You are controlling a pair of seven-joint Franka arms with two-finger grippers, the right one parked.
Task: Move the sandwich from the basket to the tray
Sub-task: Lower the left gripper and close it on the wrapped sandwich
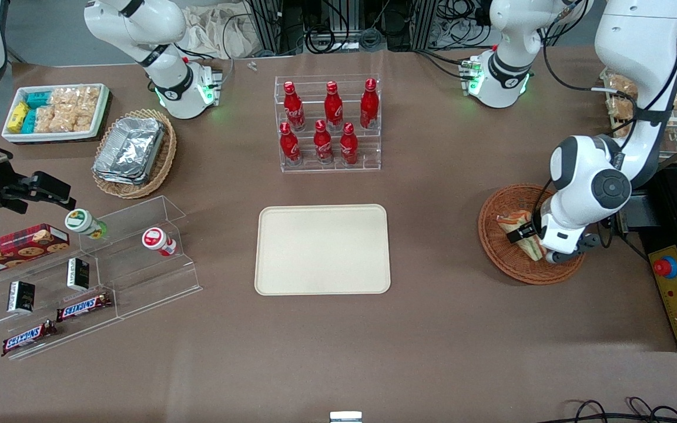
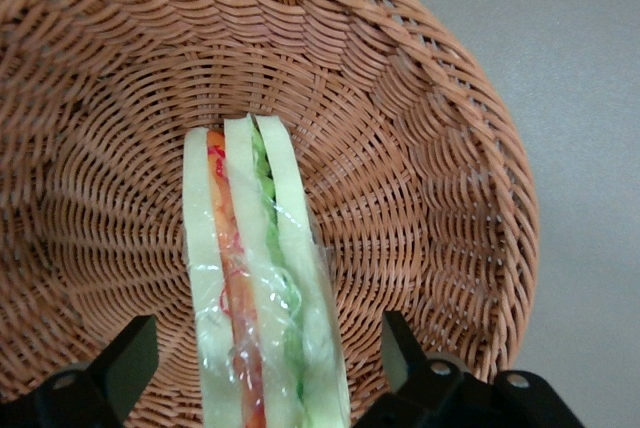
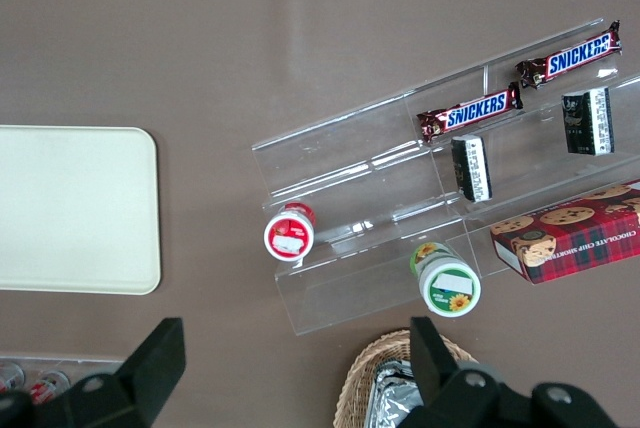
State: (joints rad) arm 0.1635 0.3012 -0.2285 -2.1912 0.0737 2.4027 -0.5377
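Note:
The sandwich [image 1: 513, 224], a clear-wrapped white bread wedge with red, orange and green filling, lies in the round reddish-brown wicker basket [image 1: 500, 205] toward the working arm's end of the table. My left gripper [image 1: 528, 238] is down in the basket and open, one finger on each side of the sandwich [image 2: 250, 278], with a gap showing at both fingers [image 2: 130, 358]. The basket's woven wall [image 2: 400, 148] surrounds it. The cream tray [image 1: 322, 249] lies flat and bare at the table's middle, beside the basket; its corner also shows in the right wrist view [image 3: 70, 208].
A clear rack of red bottles [image 1: 329, 123] stands farther from the front camera than the tray. A tan basket of foil containers [image 1: 133, 153], a white snack box [image 1: 56, 111] and an acrylic shelf of snacks [image 1: 80, 276] lie toward the parked arm's end. A yellow stop-button box [image 1: 676, 291] sits near the basket.

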